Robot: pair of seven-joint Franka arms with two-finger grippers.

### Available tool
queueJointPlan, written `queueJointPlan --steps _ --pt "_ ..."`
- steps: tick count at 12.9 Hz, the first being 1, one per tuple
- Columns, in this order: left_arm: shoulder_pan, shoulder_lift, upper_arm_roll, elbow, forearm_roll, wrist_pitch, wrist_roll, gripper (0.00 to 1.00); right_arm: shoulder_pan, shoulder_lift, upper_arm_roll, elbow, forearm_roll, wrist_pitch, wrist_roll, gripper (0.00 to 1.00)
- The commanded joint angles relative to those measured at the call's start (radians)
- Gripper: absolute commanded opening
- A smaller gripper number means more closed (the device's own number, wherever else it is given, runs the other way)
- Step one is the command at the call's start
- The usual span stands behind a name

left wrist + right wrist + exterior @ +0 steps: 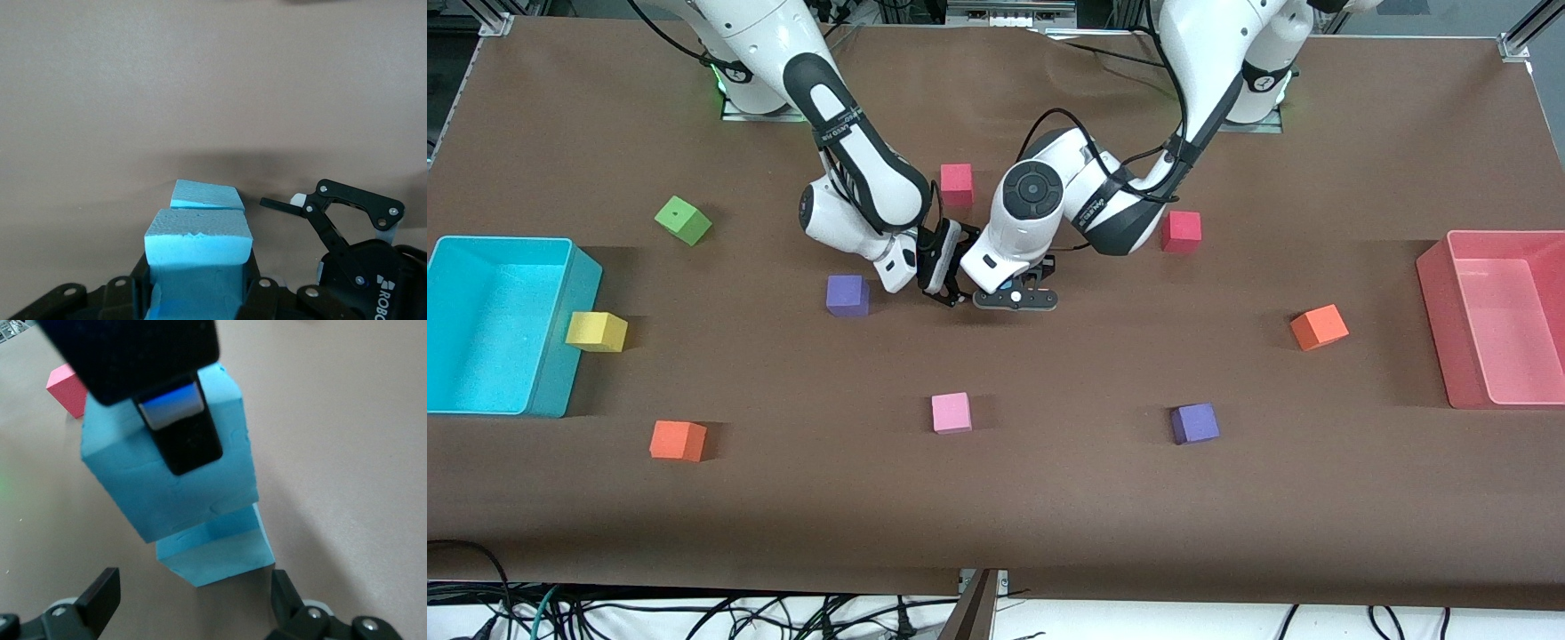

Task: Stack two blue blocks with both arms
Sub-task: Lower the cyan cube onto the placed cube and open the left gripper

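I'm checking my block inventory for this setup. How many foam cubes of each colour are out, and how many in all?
Blue: 2
Red: 2
Purple: 2
Orange: 2
Green: 1
Yellow: 1
Pink: 1
Total: 11

Front cam sits high across the table (996, 498), facing both arm bases, whole tabletop in shot. Left wrist cam looks down at close range onto the blue blocks (200, 227). Right wrist cam, equally tight, sees the same blocks (180, 473) side-on. Front cam's blocks hidden by arms.
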Motion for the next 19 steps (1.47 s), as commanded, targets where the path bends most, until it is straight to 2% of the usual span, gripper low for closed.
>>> queueJointPlan --steps 1,10,11,13,19 --pt "-0.006 0.001 0.0 -0.003 0.036 -0.005 -0.003 0.0 -0.011 0.004 0.006 0.005 0.025 -0.01 -0.03 1.0" --pt "-0.012 0.025 -0.022 -0.001 0.096 -0.003 -0.073 0.0 -0.013 0.004 0.005 0.005 0.025 -0.01 -0.03 1.0" --pt "-0.012 0.025 -0.022 0.0 0.096 -0.003 -0.075 0.08 -0.013 0.004 0.005 0.005 0.025 -0.01 -0.03 1.0" --pt "-0.006 0.025 -0.02 0.0 0.085 -0.003 -0.075 1.0 -0.013 0.004 0.005 0.005 0.025 -0.01 -0.032 1.0" --pt "0.004 0.009 -0.02 0.004 0.088 -0.005 -0.063 1.0 -0.013 0.004 0.005 0.005 0.025 -0.01 -0.03 1.0"
